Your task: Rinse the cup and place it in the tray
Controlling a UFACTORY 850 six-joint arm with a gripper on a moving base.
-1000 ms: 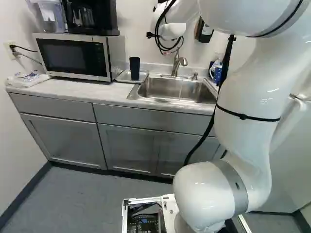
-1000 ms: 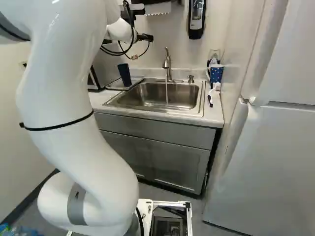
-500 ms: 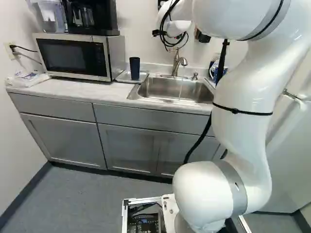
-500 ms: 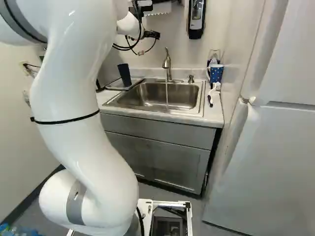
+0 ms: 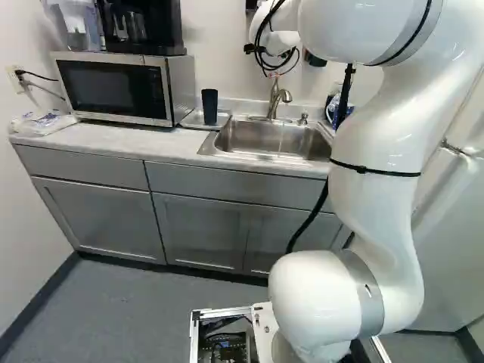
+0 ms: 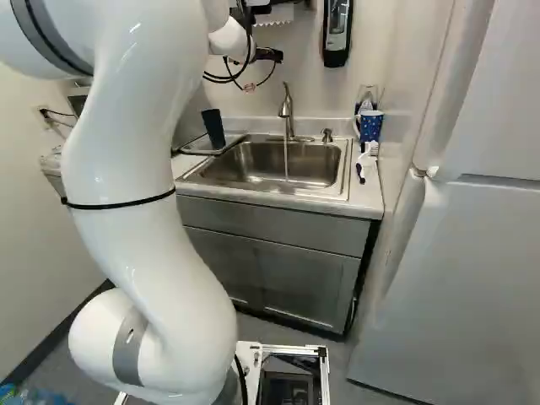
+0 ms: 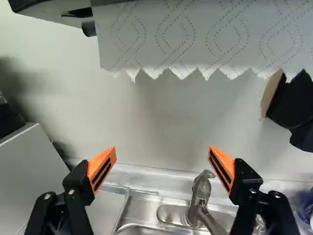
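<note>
Note black gripper [image 6: 269, 56] above stainless-steel sink [image 6: 333, 175], holding nothing, with 2 orange-padded fingers [image 7: 103, 162] spread wide. Find dark, tapered cup [image 5: 209, 106] upright on shallow, rectangular tray [image 5: 190, 119], just beside sink. See water [image 6: 286, 159] falling from curved metal faucet [image 6: 287, 110] into sink.

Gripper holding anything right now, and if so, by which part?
Nothing held: the gripper is open, fingers wide apart. The cup stands on the tray.
</note>
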